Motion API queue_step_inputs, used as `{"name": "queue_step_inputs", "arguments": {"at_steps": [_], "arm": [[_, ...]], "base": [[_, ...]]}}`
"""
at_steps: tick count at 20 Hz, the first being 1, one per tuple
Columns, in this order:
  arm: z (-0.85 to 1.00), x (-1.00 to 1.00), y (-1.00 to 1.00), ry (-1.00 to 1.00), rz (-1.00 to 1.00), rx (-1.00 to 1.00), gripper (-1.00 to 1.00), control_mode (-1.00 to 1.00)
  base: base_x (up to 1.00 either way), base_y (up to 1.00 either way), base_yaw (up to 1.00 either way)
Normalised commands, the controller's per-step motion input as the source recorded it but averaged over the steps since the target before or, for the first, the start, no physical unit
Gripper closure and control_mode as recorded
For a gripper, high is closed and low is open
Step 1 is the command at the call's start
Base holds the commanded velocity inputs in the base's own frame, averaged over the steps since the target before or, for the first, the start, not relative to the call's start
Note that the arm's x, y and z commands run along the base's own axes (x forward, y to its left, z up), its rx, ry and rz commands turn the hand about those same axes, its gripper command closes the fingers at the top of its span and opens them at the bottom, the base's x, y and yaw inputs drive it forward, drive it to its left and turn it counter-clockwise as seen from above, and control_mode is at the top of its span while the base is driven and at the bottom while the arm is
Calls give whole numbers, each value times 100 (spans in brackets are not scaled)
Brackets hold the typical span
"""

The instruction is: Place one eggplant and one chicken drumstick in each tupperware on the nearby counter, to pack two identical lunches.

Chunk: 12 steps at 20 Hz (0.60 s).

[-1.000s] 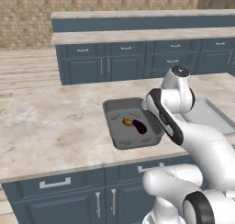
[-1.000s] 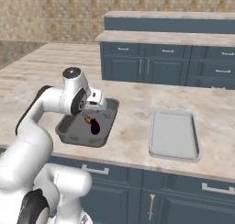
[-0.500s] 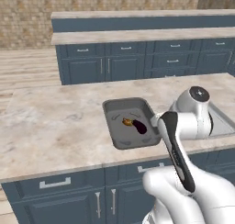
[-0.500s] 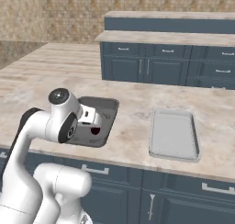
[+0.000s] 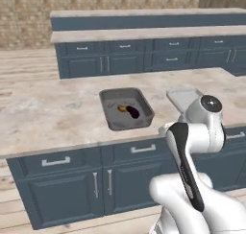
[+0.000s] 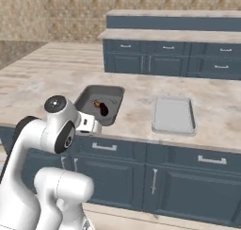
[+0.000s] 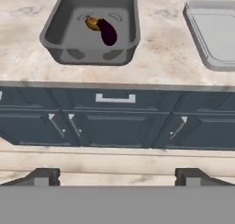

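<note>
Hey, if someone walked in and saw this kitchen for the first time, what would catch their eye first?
Probably the deep dark grey tub near the front edge of the beige stone counter, with a dark purple eggplant lying in it beside a small orange-brown piece. To its right sits the shallow pale grey tray, with nothing in it. The big white arm is folded low in front of the blue drawers.

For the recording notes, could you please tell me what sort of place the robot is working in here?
A rendered kitchen, most likely: a stone-topped island counter over dark blue drawers, more blue counters along a brick wall, and a dark tub holding an eggplant.
</note>
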Motion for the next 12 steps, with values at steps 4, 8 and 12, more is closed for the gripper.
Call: {"name": "queue_step_inputs", "arguments": {"at_steps": [4,8,12], "arm": [[0,0,0,0,0,0,-100,100],[0,0,0,0,0,0,-100,100],[0,0,0,0,0,0,-100,100]], "base": [[-85,-76,-15],[-53,-97,-27],[-26,-92,-43]]}}
